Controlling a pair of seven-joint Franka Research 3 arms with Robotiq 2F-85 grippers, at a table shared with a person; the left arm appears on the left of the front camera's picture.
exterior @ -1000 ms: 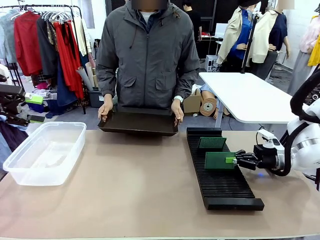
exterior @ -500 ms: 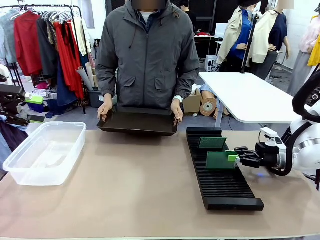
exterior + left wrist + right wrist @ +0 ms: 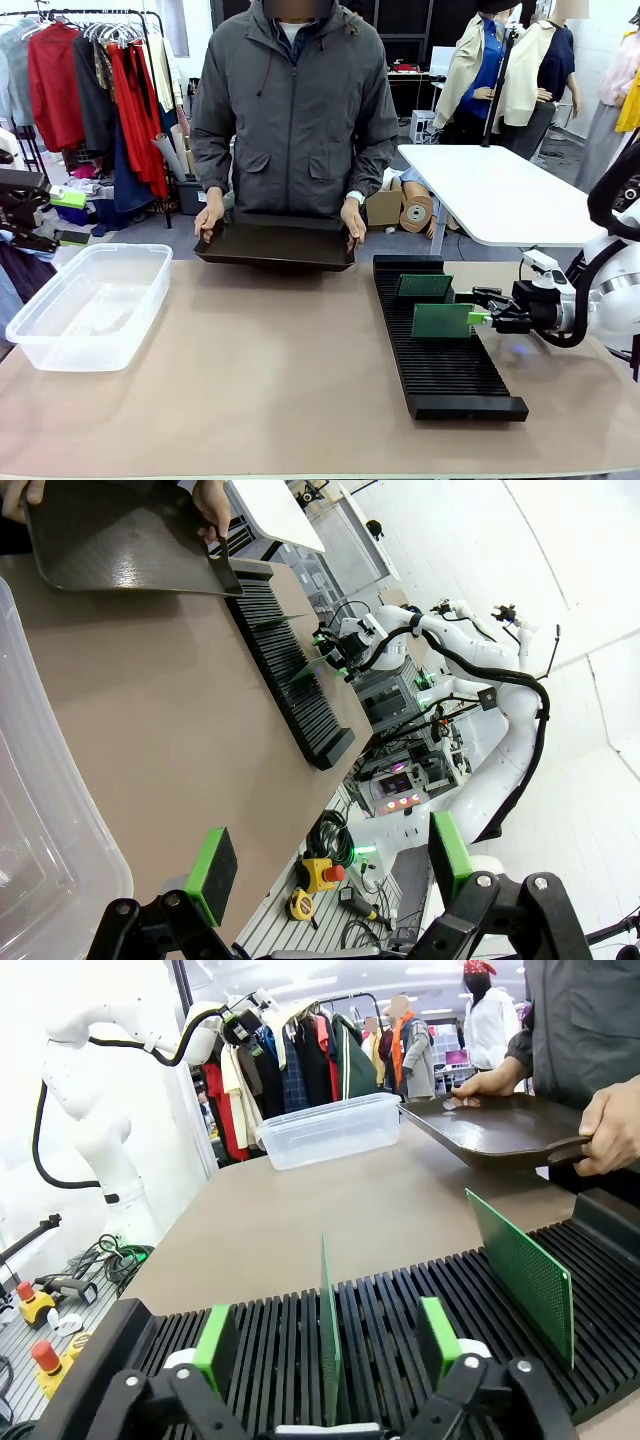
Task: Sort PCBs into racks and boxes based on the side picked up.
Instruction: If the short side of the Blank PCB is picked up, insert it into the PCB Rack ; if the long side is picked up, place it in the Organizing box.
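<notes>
Nearest the robot-side edge of the desk (image 3: 250, 400): a broad bare stretch of tan surface, open from the left edge across to the rack (image 3: 440, 345). Black slotted rack lying lengthwise toward the right side, its near end close to the robot-side edge, its far end near the person's edge. Two PCBs standing upright in its slots: the nearer PCB (image 3: 442, 321) around mid-rack, the farther PCB (image 3: 424, 286) a few slots beyond, well apart from each other. Right gripper (image 3: 478, 319) reaching in from the right edge, level with the nearer board; jaws spread, green pads either side of the board's edge. Right wrist view: nearer PCB (image 3: 329, 1345) seen edge-on between the two pads with a visible gap on each side, not clamped; farther PCB (image 3: 521, 1272) showing its dotted face, rack (image 3: 420, 1310) slots free on both sides. Clear box (image 3: 90, 305) at the left edge, well apart from the rack, nothing visible inside. At the far edge, shallow black tray (image 3: 277, 243) tilted and held by the person's two hands (image 3: 353, 220), its right corner just beside the rack's far end.

Left wrist view: left gripper (image 3: 325, 865) with jaws wide apart and gripping nothing, over the left end of the desk beside the box rim (image 3: 50, 810); tray (image 3: 125, 540), rack (image 3: 285, 665) and the right arm farther off
</notes>
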